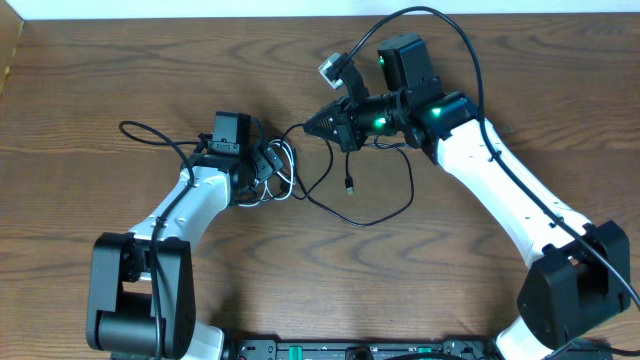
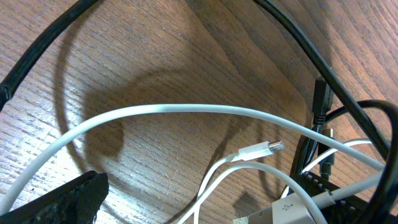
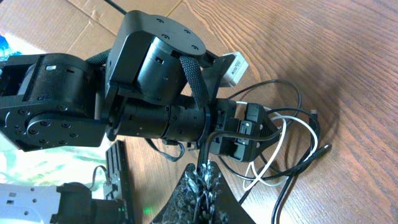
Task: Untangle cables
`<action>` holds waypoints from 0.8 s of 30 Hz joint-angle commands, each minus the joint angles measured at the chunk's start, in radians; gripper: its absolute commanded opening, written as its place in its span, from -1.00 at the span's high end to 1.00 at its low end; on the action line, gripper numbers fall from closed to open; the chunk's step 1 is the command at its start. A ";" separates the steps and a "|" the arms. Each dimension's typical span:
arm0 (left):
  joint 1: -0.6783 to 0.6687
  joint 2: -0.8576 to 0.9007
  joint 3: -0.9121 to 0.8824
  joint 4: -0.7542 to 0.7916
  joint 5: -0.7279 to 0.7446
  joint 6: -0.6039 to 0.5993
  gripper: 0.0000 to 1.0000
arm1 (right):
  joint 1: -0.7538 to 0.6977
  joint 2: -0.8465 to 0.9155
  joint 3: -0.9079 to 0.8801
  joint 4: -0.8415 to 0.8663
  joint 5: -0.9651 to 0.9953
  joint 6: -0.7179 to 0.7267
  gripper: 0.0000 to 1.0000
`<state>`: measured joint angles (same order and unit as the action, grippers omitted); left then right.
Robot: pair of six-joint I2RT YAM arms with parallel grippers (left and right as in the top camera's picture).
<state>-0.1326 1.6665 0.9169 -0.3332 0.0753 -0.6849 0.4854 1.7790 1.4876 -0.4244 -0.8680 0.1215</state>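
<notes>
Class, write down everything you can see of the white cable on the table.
The white cable is a thin, smooth, plastic-looking cord lying slack in loose overlapping loops on the wooden table, at the open left gripper. One end is a small white plug with a metal tip, flat on the wood. The black cable is tangled across its loops. Whether the gripper touches it cannot be told.

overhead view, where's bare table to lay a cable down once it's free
Bare wood: the table left of the left arm, and front centre between both arm bases. Crowded: the cables knotted between the left gripper and right gripper.
</notes>
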 commanded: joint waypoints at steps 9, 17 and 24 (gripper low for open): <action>0.003 0.008 -0.010 -0.002 -0.017 -0.012 -0.96 | -0.007 -0.010 0.003 0.005 -0.022 -0.002 0.98; 0.003 0.008 -0.010 -0.002 -0.016 -0.012 -0.96 | -0.006 -0.010 0.003 0.005 -0.034 -0.003 0.98; 0.003 0.008 -0.010 -0.002 -0.016 -0.012 -0.96 | -0.007 -0.010 0.003 -0.003 -0.053 0.031 0.98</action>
<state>-0.1326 1.6665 0.9169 -0.3332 0.0757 -0.6849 0.4854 1.7790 1.4876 -0.4244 -0.8806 0.1333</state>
